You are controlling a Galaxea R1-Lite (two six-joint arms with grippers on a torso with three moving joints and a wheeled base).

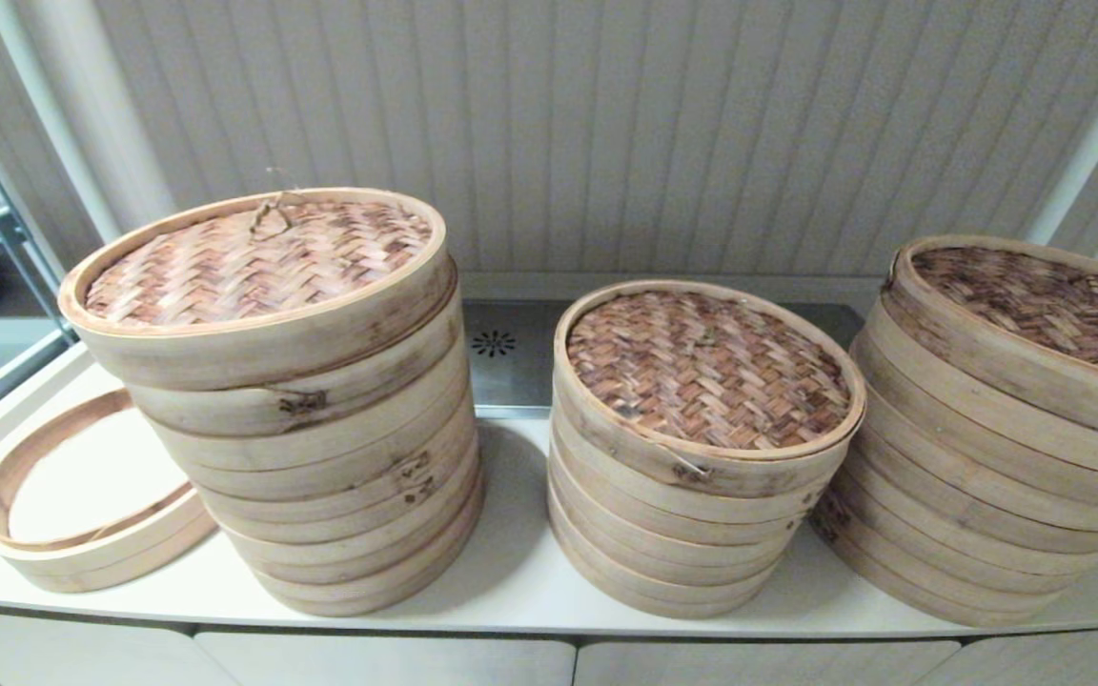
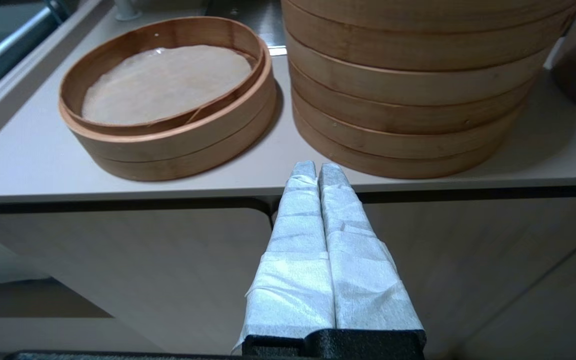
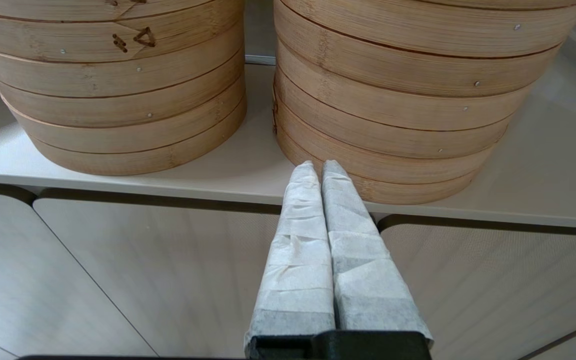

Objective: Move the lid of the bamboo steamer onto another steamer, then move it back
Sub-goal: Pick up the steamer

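Bamboo steamer lid (image 1: 258,262): light pinkish-tan herringbone weave with a plain pale rim and a thin loop handle near its far edge; it sits tilted on top of the tall left stack, no gripper touching it.
Counter (image 1: 511,572): pale worktop that carries all the steamers, with cabinet fronts below its front edge and a metal panel at the back between the stacks.
Tall left stack (image 1: 339,476): several bamboo tiers, the highest pile on the counter, standing on the robot's left.
Right stack (image 1: 978,476): wide tiers leaning slightly, capped by a darker brown-woven lid (image 1: 1054,305), partly cut off at the edge of the head view.
Middle stack (image 1: 673,534): lower pile between the other two, just beside the right stack, topped by a second brown-woven lid (image 1: 706,367).
Single steamer tray (image 2: 168,100): open and lidless, lined with pale paper, on the counter just beside the tall left stack, on its outer side.
Left gripper (image 2: 316,170): low in front of the counter edge, before the tall left stack; tape-wrapped fingers pressed together, holding nothing.
Right gripper (image 3: 320,169): low in front of the counter edge, before the right stack; wrapped fingers pressed together, holding nothing.
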